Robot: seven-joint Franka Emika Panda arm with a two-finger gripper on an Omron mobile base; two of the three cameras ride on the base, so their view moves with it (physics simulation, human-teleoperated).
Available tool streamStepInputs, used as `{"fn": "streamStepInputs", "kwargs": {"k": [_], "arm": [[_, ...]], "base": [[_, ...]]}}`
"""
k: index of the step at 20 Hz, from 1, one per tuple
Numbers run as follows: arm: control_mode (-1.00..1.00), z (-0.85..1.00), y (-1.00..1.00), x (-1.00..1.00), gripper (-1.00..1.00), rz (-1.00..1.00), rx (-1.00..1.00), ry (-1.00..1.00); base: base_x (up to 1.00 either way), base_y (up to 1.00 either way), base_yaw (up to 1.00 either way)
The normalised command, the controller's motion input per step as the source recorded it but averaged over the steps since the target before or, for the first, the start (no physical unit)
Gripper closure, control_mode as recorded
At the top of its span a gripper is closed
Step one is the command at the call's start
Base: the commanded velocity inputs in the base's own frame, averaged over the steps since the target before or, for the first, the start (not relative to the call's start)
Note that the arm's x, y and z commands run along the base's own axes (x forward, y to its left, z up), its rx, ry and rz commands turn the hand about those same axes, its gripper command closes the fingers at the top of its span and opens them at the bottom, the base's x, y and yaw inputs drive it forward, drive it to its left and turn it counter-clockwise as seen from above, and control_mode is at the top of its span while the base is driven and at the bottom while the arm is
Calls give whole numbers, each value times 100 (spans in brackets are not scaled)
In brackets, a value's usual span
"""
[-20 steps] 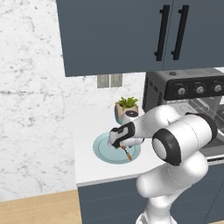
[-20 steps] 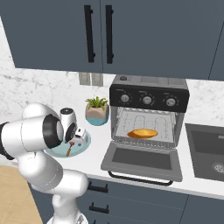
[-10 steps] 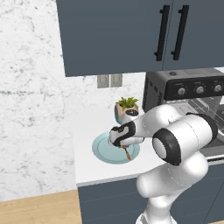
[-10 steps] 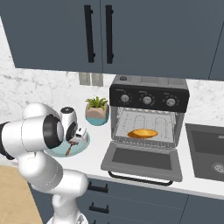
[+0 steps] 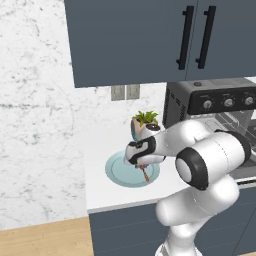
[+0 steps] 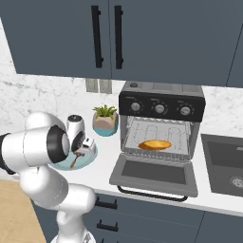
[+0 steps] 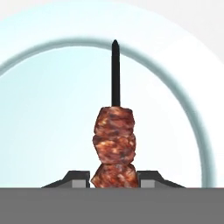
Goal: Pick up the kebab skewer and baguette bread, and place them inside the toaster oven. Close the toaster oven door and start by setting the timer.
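The gripper point(image 7: 113, 179) clamps the kebab skewer point(image 7: 114, 144) (bare tip pointing straight away) over the plate point(image 7: 39, 109).

The thin dark kebab skewer with reddish-brown meat chunks point(image 7: 114, 144) runs off the hand view's bottom edge; the end effector point(image 5: 141, 161) hides its lower end.

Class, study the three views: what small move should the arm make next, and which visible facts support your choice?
Probably a short, straight lift. In the hand view the gripper is shut on the kebab skewer, fingertips against its lowest meat chunk, low over the pale blue plate. The baguette bread already lies on the rack in the toaster oven, and the toaster oven door hangs open, so the skewer's carry there should follow.
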Motion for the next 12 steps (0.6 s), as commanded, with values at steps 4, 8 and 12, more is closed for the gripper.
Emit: {"fn": "streamStepInputs", "kwargs": {"k": [4, 8, 12], "arm": [[-100, 44, 0, -2, 100, 0, 7, 0], [-100, 59, 0, -6, 100, -6, 7, 0], [-100, 63, 0, -17, 100, -9, 1, 0]], "base": [[0, 0, 0], [0, 0, 0], [0, 0, 0]]}}
